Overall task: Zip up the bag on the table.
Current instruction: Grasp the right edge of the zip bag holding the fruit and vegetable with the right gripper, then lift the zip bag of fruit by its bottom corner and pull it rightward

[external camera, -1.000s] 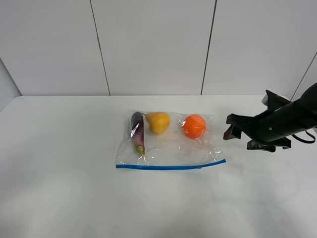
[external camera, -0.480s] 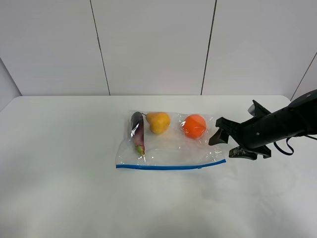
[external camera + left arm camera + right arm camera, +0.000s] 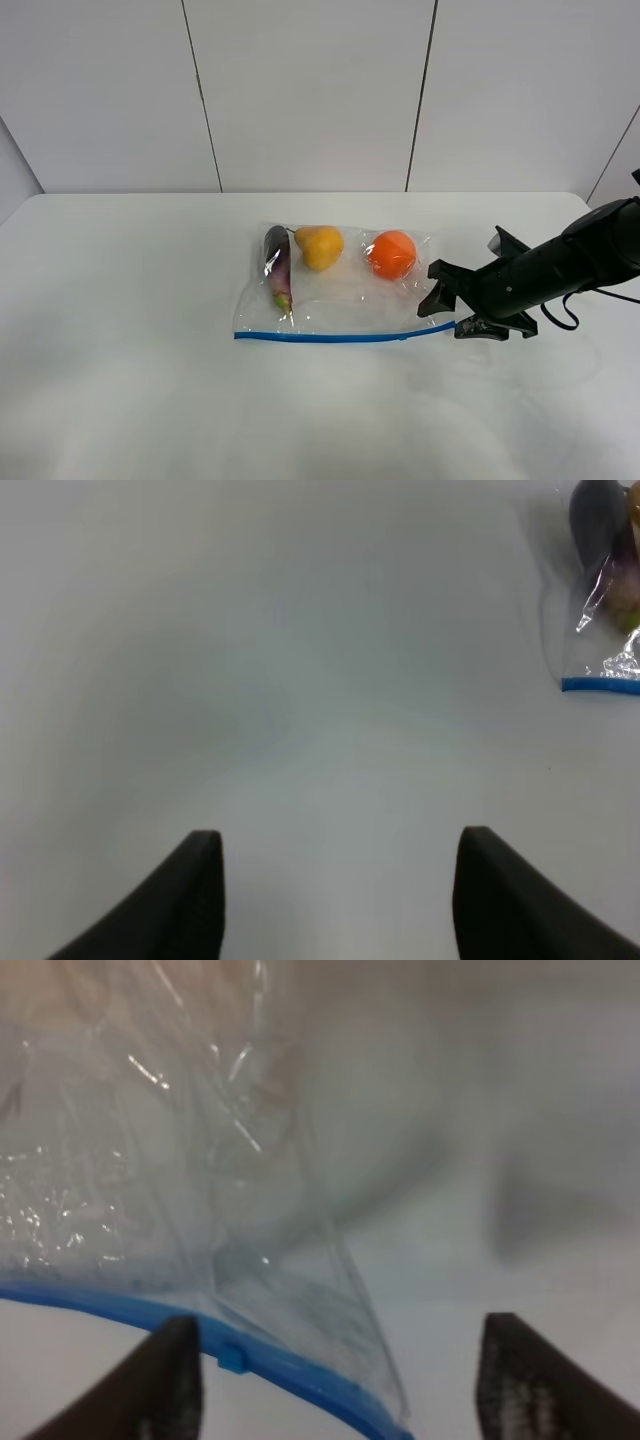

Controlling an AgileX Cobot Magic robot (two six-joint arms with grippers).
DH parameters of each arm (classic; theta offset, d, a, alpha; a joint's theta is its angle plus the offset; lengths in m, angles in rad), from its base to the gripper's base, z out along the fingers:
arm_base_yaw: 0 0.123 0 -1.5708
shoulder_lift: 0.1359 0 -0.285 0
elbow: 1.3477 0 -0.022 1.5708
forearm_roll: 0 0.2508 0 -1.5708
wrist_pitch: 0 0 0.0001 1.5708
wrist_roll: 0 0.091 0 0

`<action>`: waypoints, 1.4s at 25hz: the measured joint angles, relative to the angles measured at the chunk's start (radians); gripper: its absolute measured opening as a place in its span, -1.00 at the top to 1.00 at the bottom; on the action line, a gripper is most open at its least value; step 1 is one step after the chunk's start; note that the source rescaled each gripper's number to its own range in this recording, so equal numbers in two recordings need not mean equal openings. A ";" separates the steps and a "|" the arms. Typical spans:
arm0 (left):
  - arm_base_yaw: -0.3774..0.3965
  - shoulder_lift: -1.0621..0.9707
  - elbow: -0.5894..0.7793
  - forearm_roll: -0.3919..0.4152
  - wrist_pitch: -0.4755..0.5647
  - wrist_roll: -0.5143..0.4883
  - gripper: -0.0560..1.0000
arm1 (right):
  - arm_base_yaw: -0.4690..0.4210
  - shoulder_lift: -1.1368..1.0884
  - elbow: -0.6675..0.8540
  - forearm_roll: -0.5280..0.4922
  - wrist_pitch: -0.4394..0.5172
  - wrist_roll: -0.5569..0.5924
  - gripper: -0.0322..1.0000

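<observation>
At the left, the left gripper (image 3: 338, 900) hangs released over bare white desk (image 3: 120, 330), its two dark fingers (image 3: 195, 895) spread wide with nothing between them. Its wrist camera catches only a corner of the bag (image 3: 600, 630) some way off. This arm does not appear in the high view.

Near the middle of the desk, in front of a pale panelled wall (image 3: 310, 90), lies the clear plastic bag (image 3: 345, 300), flat and crinkled. The blue zipper strip (image 3: 340, 337) runs along the bag's near edge. Inside, against the far edge, sit a purple eggplant (image 3: 276, 262) at the left end, lying across the bag's width, then a yellow pear (image 3: 320, 246) just beside it. An orange (image 3: 391, 254) sits further right, apart from the pear.

At the right, the black right arm reaches in low from the desk's right side. The right gripper (image 3: 447, 308) is at the bag's right end, level with the tip of the zipper strip. Its own wrist camera shows the fingers (image 3: 170, 1380) standing apart, one on either side of the strip's end, with a small blue tab (image 3: 232, 1358) on the strip between them. The right gripper is unclenched and grasps nothing. Whether either finger touches the plastic cannot be told.
</observation>
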 joint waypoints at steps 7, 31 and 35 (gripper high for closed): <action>0.000 0.000 0.000 0.000 0.000 0.000 -1.00 | 0.000 0.008 0.000 0.069 0.004 -0.070 -0.03; 0.000 0.000 0.000 0.000 0.000 0.010 -1.00 | 0.000 0.006 0.000 0.075 0.065 -0.149 0.93; 0.000 0.000 0.000 0.000 0.000 0.012 -1.00 | 0.000 -0.031 -0.012 0.074 0.066 -0.149 0.93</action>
